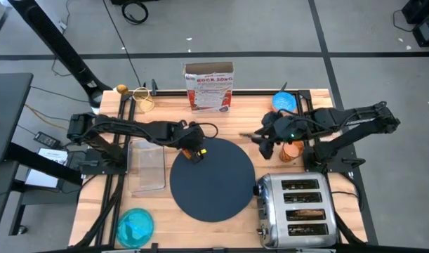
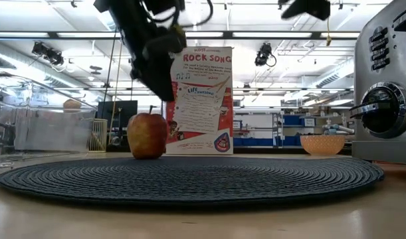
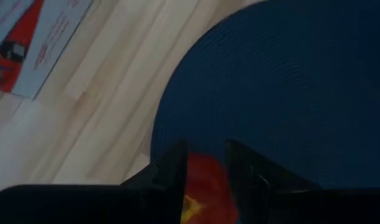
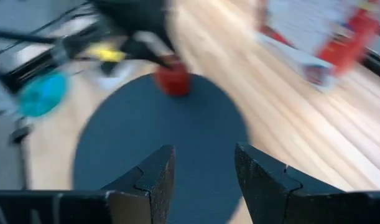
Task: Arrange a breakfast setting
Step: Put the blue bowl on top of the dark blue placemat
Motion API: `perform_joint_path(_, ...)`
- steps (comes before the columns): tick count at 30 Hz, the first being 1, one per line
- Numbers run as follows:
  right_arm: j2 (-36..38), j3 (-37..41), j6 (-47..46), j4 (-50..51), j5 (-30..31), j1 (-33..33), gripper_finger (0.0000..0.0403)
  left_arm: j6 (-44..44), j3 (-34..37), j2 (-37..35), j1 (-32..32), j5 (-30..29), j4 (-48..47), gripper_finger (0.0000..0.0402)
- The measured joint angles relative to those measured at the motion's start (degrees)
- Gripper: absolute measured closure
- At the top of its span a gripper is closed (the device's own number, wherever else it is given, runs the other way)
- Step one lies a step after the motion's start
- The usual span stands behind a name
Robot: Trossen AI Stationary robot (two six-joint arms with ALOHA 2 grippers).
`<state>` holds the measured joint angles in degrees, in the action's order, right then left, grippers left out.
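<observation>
The red-orange apple [image 2: 147, 135] rests on its underside at the far left rim of the dark-grey mat [image 1: 213, 184]. My left gripper [image 1: 193, 149] hangs slanting just above it, open. In the left wrist view the apple [image 3: 202, 186] shows through the gap between the fingers. In the low view the fingertips [image 2: 167, 93] end above the apple's top. My right gripper [image 4: 202, 180] is open and empty, above the mat's far right rim [image 1: 265, 147]. The orange cup [image 1: 293, 151] stands beside it. The blue bowl [image 1: 284, 100] is at the far right, the teal plate [image 1: 135, 226] at the near left. A toast slice [image 1: 307, 212] sits in the toaster.
The chrome toaster [image 1: 298, 207] stands at the near right, close to the mat. A clear tray [image 1: 147, 165] lies left of the mat. A "Rock Song" cereal box [image 1: 209, 86] stands at the far edge. Bare mat lies between the two grippers.
</observation>
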<state>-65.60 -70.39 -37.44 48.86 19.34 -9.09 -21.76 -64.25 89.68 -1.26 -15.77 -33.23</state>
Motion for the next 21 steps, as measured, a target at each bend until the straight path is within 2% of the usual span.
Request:
perform_joint_path(6, -3.2, 0.0, -5.8, 10.0, 2.0, 11.2, 0.0231, 3.1, -1.6, -6.0, 0.0, 6.7, 0.3, 0.0287)
perform_joint_path(9, -5.6, 0.0, -5.2, 15.7, 1.8, 18.5, 0.0231, 4.4, -2.3, -9.4, 0.0, 10.8, 1.0, 0.0287)
perform_joint_path(14, -8.6, 0.8, 5.2, 20.8, -0.9, 29.3, 0.0230, 4.7, -2.5, -15.3, 1.1, 13.9, 3.2, 0.0287)
perform_joint_path(17, -9.2, 4.0, 12.4, 18.5, -1.4, 34.3, 0.0227, 4.7, -2.5, -17.9, 2.9, 13.9, 4.6, 0.0287)
perform_joint_path(21, -9.5, 9.8, 19.0, 11.8, -6.0, 40.7, 0.0215, 4.0, -2.5, -20.2, 6.4, 14.0, 6.8, 0.0287)
